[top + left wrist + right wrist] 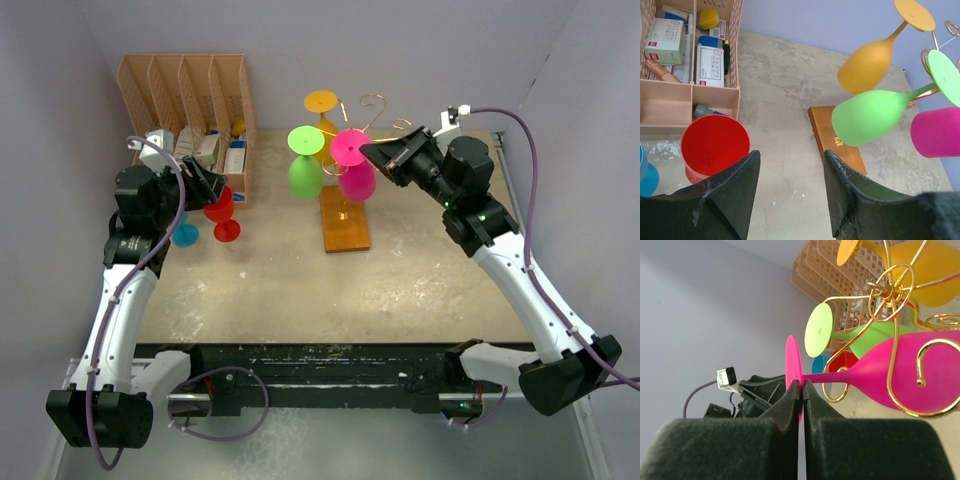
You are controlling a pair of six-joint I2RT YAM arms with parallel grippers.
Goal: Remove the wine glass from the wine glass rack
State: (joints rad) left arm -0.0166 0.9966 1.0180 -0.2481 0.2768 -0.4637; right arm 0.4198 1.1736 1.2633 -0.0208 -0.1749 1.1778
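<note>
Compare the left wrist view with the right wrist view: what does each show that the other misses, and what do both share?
Only the left wrist view shows the wine glass rack's wooden base, the boxes in the peach organizer and the open left gripper. Only the right wrist view shows the right gripper shut on the pink wine glass's foot and the gold hub of the scroll arms. Both show the green glass, the orange glass and the pink bowl.

Wine glass rack [345,225]: shiny gold wire, smooth wooden base. Pink wine glass [880,376]: matt plastic. Table [300,290]: rough.
</note>
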